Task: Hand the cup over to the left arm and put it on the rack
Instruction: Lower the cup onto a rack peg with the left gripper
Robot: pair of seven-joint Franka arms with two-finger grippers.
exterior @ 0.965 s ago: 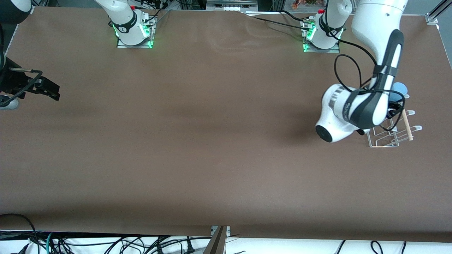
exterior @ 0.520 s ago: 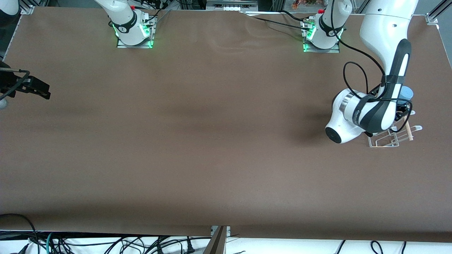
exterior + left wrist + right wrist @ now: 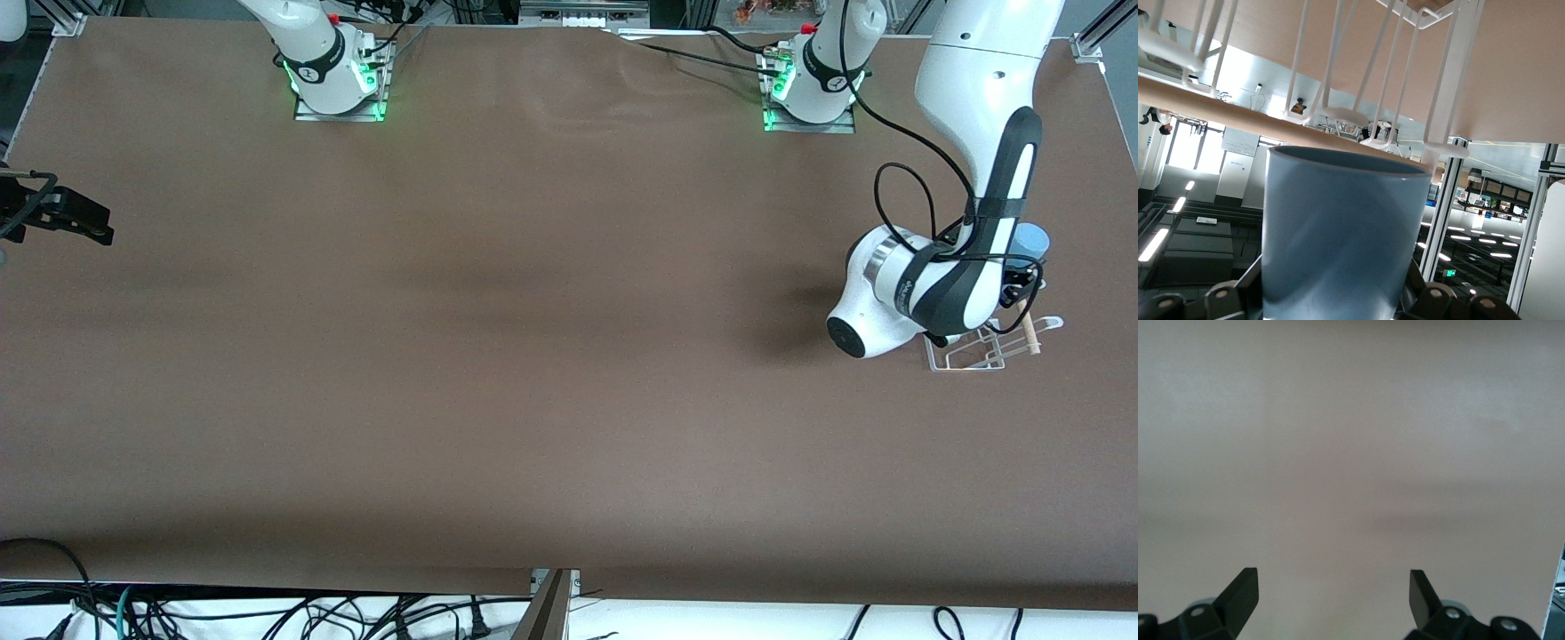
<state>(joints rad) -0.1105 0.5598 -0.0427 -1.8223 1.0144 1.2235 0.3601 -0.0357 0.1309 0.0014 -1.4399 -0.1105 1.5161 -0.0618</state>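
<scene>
Over the rack (image 3: pixel 994 342) at the left arm's end of the desk (image 3: pixel 533 356), the left end effector (image 3: pixel 1331 303) grips the light-blue cup (image 3: pixel 1341 233), its rim close to the rack's white wire loops and wooden dowel (image 3: pixel 1225 110). At the right arm's end, the right end effector (image 3: pixel 1333 590) hangs over bare desk with its fingers spread wide, holding nothing.
</scene>
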